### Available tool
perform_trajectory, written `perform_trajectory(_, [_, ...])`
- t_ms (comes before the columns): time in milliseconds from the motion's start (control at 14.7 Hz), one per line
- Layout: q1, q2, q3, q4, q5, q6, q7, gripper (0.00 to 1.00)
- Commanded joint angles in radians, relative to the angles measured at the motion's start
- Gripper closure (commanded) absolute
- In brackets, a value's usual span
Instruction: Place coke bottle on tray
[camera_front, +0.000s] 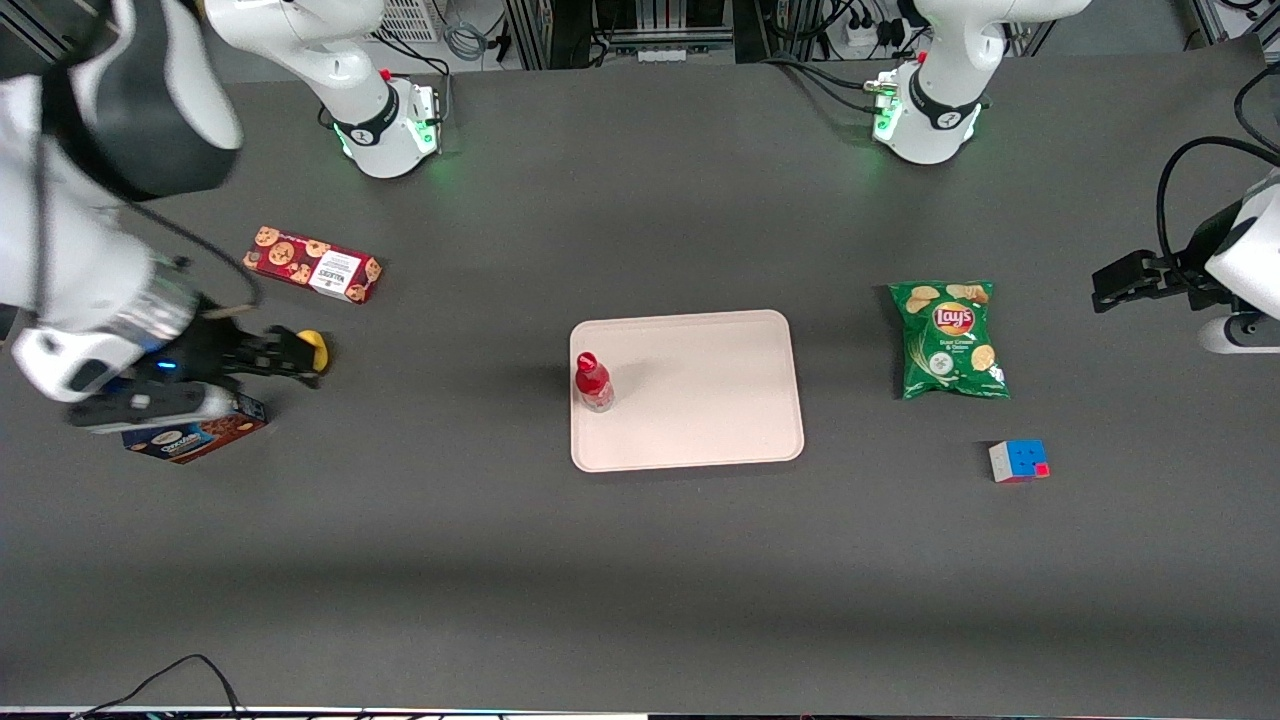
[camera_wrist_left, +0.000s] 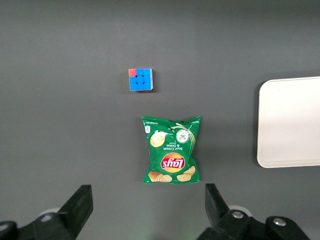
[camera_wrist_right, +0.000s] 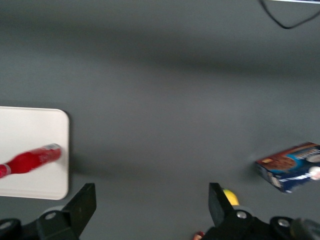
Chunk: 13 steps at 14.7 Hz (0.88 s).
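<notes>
On dark grey table (camera_front: 640, 560), coke bottle (camera_front: 593, 382) upright on tray (camera_front: 700, 400), gripper (camera_front: 285, 355) well apart, jaws wide.

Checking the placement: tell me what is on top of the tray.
Only the coke bottle stands on the tray, upright at its edge toward the working arm. The bottle covers the spot beneath it. The gripper is away, empty, fingers open, near the blue box.
</notes>
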Motion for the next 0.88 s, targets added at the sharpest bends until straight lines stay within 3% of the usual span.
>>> perform_trajectory(0, [0.015,-0.094,-0.118,-0.135,0.022,0.020,-0.115,0.00])
perform_trajectory(272, [0.013,-0.154,-0.186,-0.178,0.020,0.012,-0.140,0.00])
perform_trajectory(816, [0.012,-0.141,-0.194,-0.144,-0.018,0.002,-0.125,0.00])
